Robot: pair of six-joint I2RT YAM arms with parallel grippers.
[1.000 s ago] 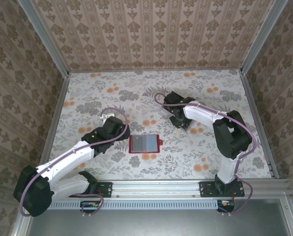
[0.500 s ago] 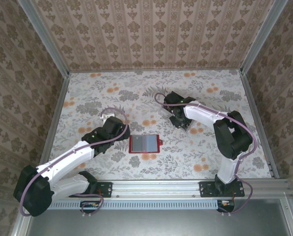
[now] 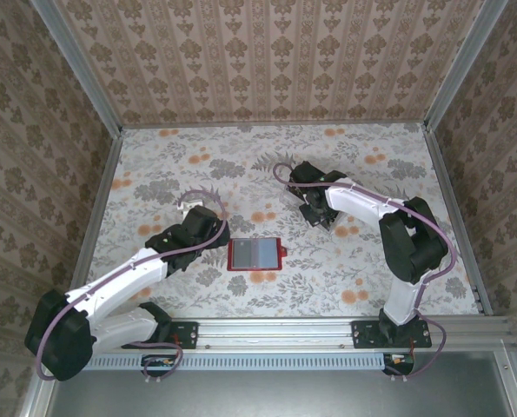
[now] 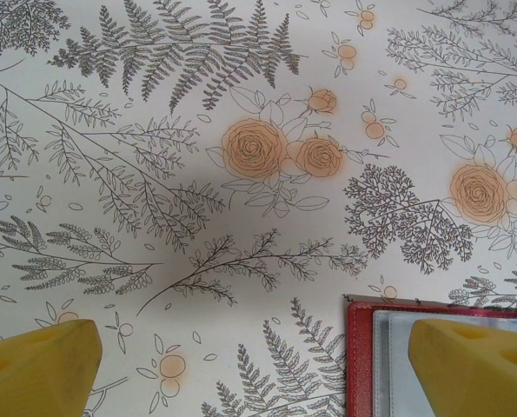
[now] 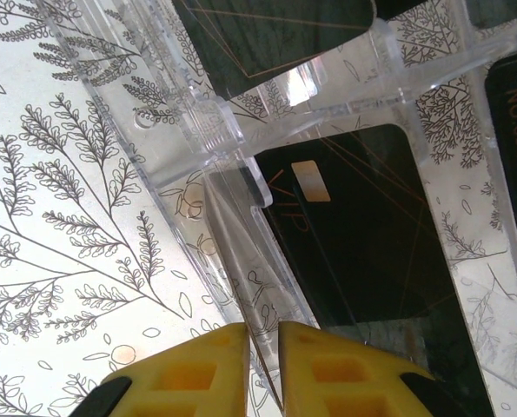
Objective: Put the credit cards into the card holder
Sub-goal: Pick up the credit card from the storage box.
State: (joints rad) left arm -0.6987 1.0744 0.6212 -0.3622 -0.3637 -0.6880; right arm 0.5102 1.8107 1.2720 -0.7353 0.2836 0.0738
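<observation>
The wallet (image 3: 255,254) lies open mid-table; the cards (image 5: 354,234) sit in a clear rack (image 5: 215,130) to its far right, where the right gripper (image 5: 262,360), fingers nearly together on a thin edge, appears to be picking the first, though whether it grips cannot be told; the left gripper (image 4: 256,369) hangs spread wide at the wallet's left; next, lift a card clear

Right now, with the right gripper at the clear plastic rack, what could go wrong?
The right gripper is nearly closed where the black card with the gold chip meets a wall of the clear plastic rack; it may pinch the rack and drag it. The open red wallet lies unheld, with the left gripper open by its edge, so it could slide.
</observation>
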